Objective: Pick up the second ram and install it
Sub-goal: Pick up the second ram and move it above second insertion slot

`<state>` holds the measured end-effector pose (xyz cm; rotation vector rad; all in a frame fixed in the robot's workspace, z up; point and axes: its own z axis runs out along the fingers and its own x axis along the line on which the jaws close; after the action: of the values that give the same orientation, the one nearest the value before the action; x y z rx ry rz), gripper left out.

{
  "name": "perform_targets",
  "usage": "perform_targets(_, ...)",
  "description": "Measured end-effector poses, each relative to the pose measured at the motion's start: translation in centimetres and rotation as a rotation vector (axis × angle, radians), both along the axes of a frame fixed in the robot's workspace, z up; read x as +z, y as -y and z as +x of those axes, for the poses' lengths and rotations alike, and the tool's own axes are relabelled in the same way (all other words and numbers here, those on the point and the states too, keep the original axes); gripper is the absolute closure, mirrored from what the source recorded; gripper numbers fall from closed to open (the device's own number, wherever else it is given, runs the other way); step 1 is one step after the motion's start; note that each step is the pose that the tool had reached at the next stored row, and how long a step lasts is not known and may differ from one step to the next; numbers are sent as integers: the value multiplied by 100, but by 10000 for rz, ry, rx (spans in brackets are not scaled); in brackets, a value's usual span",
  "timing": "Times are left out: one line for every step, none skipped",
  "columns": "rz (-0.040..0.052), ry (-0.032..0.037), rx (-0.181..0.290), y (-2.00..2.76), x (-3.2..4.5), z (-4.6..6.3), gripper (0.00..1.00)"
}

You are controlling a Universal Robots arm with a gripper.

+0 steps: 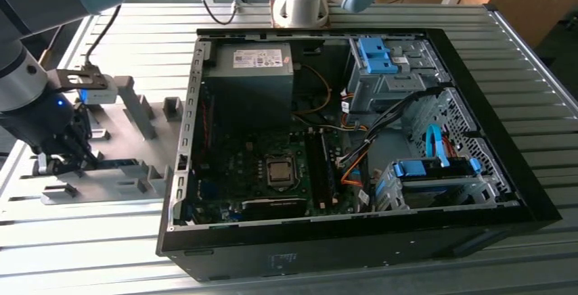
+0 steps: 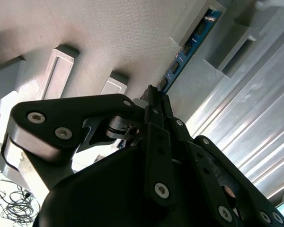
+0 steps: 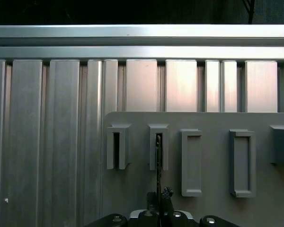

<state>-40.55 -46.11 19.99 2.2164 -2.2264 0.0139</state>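
A ribbed metal tabletop (image 1: pixel 361 17) is seen in the exterior view, carrying an open computer case (image 1: pixel 505 193) laid on its side. Inside the case a motherboard (image 1: pixel 243 166) is exposed, with dark memory slots (image 1: pixel 318 166) running beside the processor socket. Whether a first stick is already seated there cannot be told.

On the exterior view's left, well apart from those slots, the robot arm (image 1: pixel 27 92) is bent down over a grey fixture plate (image 1: pixel 118 122) that lies flat on the tabletop beside the case. Raised grey slot blocks (image 3: pixel 191 163) are set in a row on this plate.

The end effector (image 2: pixel 155 97) is lowered onto the plate and is judged to be clenched on the second ram (image 2: pixel 189 47) — its dark fingers are drawn together at the near end of the stick, with the thin board edge pinched between them. In the second wrist view the ram is shown as a slim blue-green board running away from the fingertips into a grey holder block. In the first wrist view it is seen edge-on as a thin dark line, its far end seated in one of the slot blocks.

As for progress, the grasp appears to be made, but the stick is not yet lifted — it is held in its fixture. The carry across to the case and the seating in a memory slot are left undone.
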Motion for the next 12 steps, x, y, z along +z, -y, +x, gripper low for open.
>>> perform_targets(0,0,0,0,2,0,86)
perform_targets(0,0,0,0,4,0,86)
perform_targets(0,0,0,0,6,0,86)
perform_targets(0,0,0,0,8,0,86)
perform_targets(-1,-1,0,0,11,0,86)
perform_targets(-1,-1,0,0,14,0,86)
perform_targets(0,0,0,0,17,0,86)
perform_targets(-1,-1,0,0,21,0,86)
perform_targets(-2,-2,0,0,26,0,86)
perform_targets(-1,-1,0,0,29,0,86)
perform_targets(0,0,0,0,32,0,86)
perform_targets(0,0,0,0,36,0,86)
